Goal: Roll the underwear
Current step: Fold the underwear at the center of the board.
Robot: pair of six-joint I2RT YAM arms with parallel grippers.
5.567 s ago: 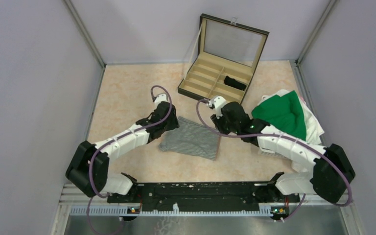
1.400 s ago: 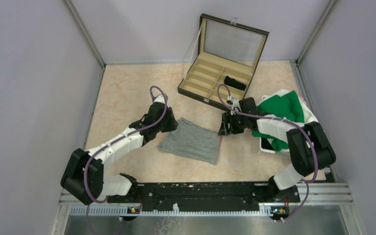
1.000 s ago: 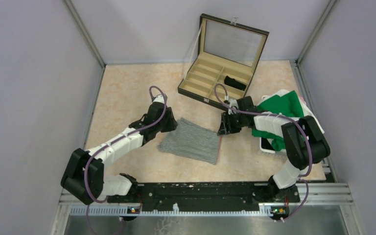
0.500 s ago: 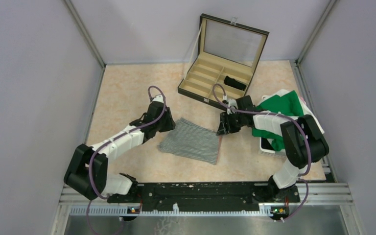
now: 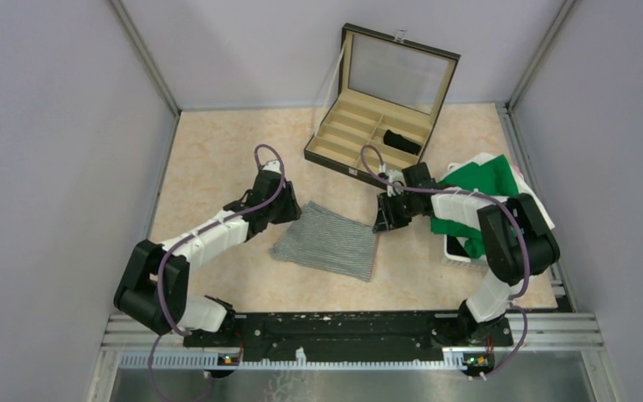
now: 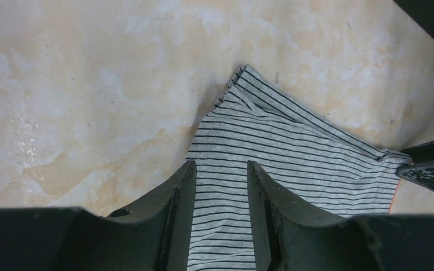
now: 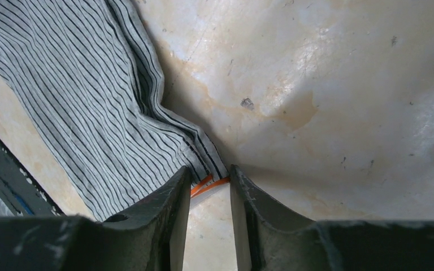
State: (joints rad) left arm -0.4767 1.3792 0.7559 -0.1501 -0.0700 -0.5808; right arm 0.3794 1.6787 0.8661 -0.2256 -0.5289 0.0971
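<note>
The beige marbled counter (image 5: 218, 151) carries an open wooden compartmented case (image 5: 335, 161) by its far edge and a green and white cloth heap (image 5: 486, 193) at its right edge. The grey striped underwear (image 5: 326, 240) lies flat mid-counter. The small black underwear (image 5: 402, 141) sits in a right compartment of the case. The left claw (image 6: 220, 166) stands apart over the striped garment's left corner, and the right claw (image 7: 209, 172) stands apart astride its orange-labelled (image 7: 206, 185) corner

Open wooden box (image 5: 347, 134) with dividers sits far back on the marbled table (image 5: 218, 151), green and white clothes (image 5: 486, 188) piled right.
</note>
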